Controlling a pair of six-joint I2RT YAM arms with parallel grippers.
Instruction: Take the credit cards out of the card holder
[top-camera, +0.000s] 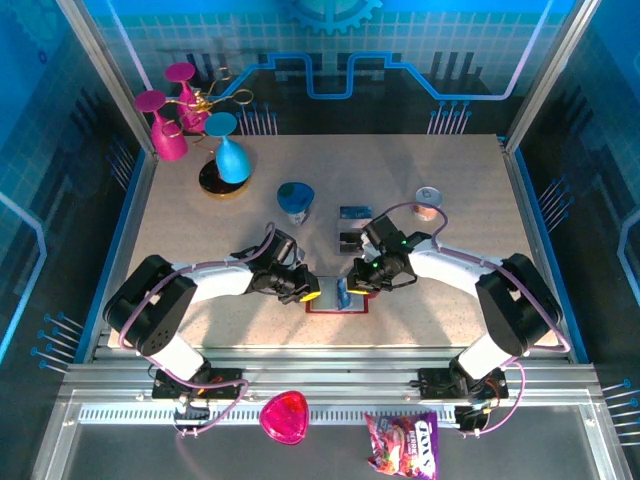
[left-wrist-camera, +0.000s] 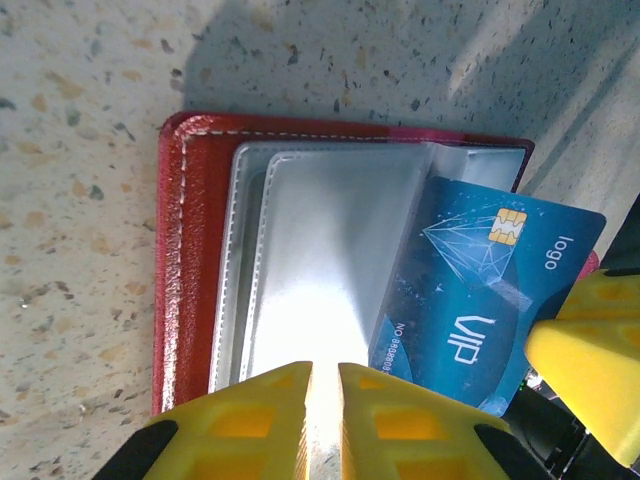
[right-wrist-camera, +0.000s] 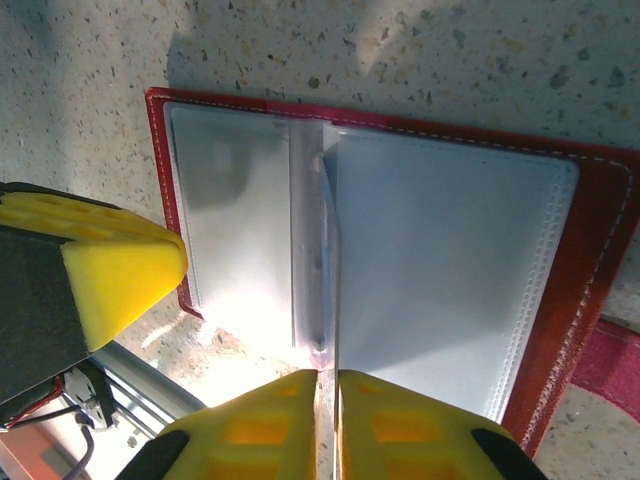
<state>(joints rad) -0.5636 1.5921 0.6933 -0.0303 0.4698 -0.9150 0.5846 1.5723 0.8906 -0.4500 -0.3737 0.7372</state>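
- Your left gripper (left-wrist-camera: 323, 385) had its fingers pressed almost together on the near edge of the pale pocket leaf (left-wrist-camera: 330, 260), with only a thin slit between the pads.
- Your right gripper (right-wrist-camera: 327, 390) was pinching the blue card (left-wrist-camera: 470, 290), which ran edge-on into its closed fingers in the right wrist view.
- That card stood partly out of the card holder (left-wrist-camera: 190, 260), its chip end clear of the pocket mouth and past the red rim.
- You had the holder lying open and flat on the table (left-wrist-camera: 80, 150), right under both grippers. Its stitched red border was bare on the left gripper's outer side.
- One of the right gripper's yellow fingers (left-wrist-camera: 590, 360) sat just beside your left gripper, so you had little room between the two.
- Beyond the right gripper, a dark card (top-camera: 350, 240) and a loose blue card (top-camera: 355, 212) lay flat, apart from the holder.
- Bare table lay open outward of your left gripper, and the table's near edge ran close behind both grippers.
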